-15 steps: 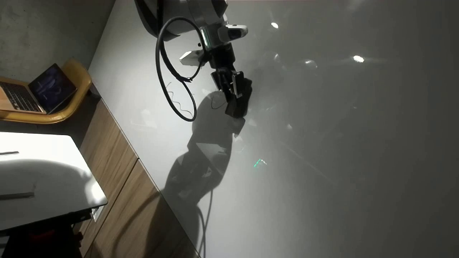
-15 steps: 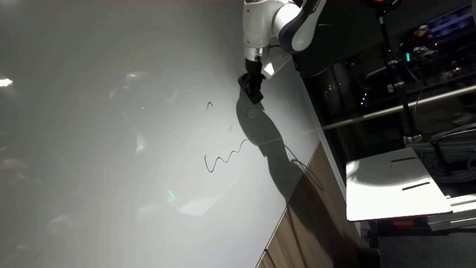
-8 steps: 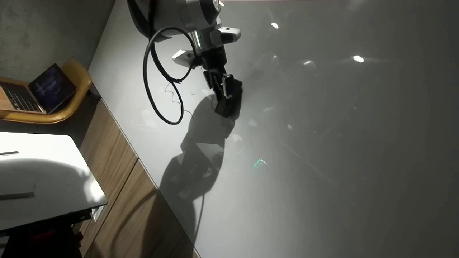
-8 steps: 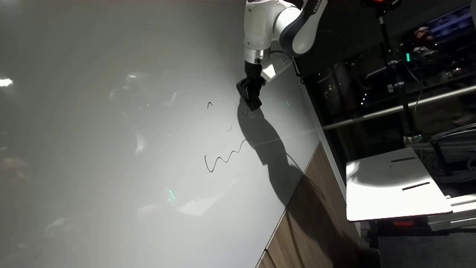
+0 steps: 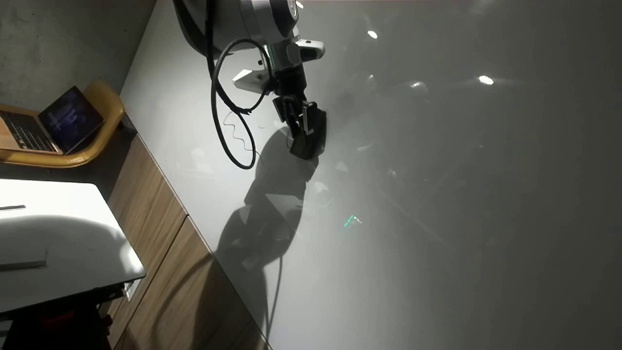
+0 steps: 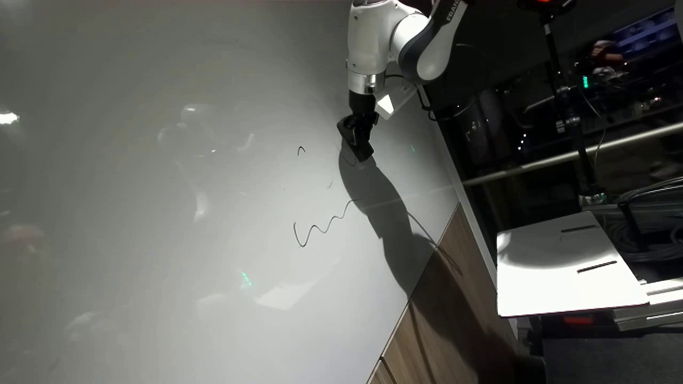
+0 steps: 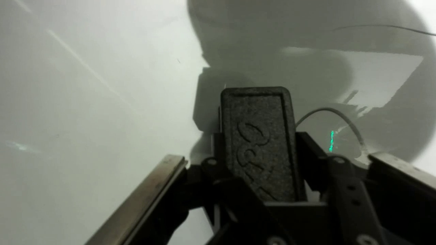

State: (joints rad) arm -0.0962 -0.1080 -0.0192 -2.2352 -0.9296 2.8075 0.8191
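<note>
Eraser (image 7: 260, 141) clamped in hand (image 7: 263, 151), beside curved line (image 7: 326, 109).

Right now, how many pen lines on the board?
4 clear. In an exterior view: squiggle, faint tick above it, hook up-left of that. Wrist view: arc right of eraser. Eraser and tool may hide more.

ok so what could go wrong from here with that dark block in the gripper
The dark block is pinched in the gripper, so it might twist or slip if pushed hard against the glossy white surface. The curved line beside it in the wrist view lies in shadow, so it could be hard to see and may get smeared. The black cable loops out beside the arm and might snag.
</note>
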